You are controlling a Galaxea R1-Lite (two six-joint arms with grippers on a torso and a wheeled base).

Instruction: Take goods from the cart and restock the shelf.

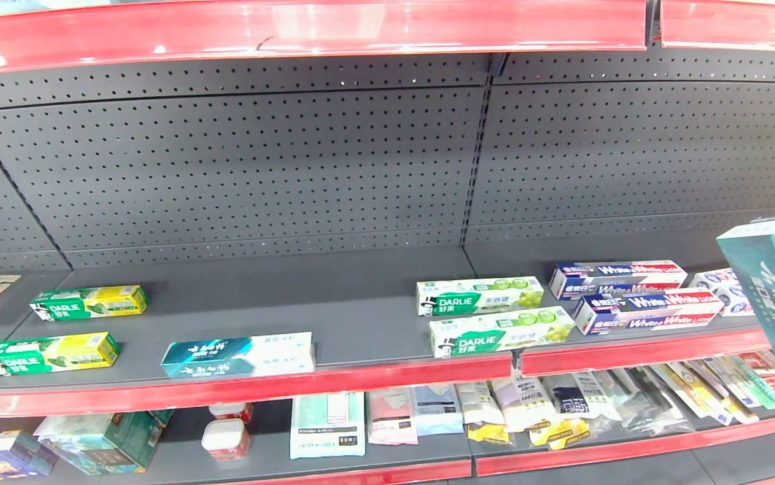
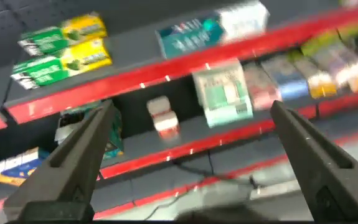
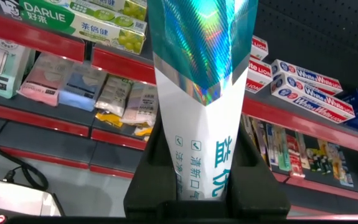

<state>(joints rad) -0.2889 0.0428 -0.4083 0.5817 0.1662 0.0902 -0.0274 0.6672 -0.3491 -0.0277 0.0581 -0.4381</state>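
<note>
My right gripper (image 3: 203, 171): pinching one teal-and-white holographic cardboard toothpaste box (image 3: 203, 74), just off the right end of the grey metal shelf's (image 1: 360, 316) red front edge. My left gripper (image 2: 192, 107): jaws spread.

You had a grey shelf (image 1: 360, 310) with a red front strip (image 1: 239, 389) before you. On it lay two green-and-yellow boxes (image 1: 89, 302) at the left, a teal-and-white box (image 1: 238, 355) near the front, then two green-and-white boxes (image 1: 479, 295) and blue-and-white boxes (image 1: 617, 278) to the right.

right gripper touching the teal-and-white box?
Touching. Right wrist view: fingers of the right gripper press against both sides of the teal-and-white box, clamping it.
</note>
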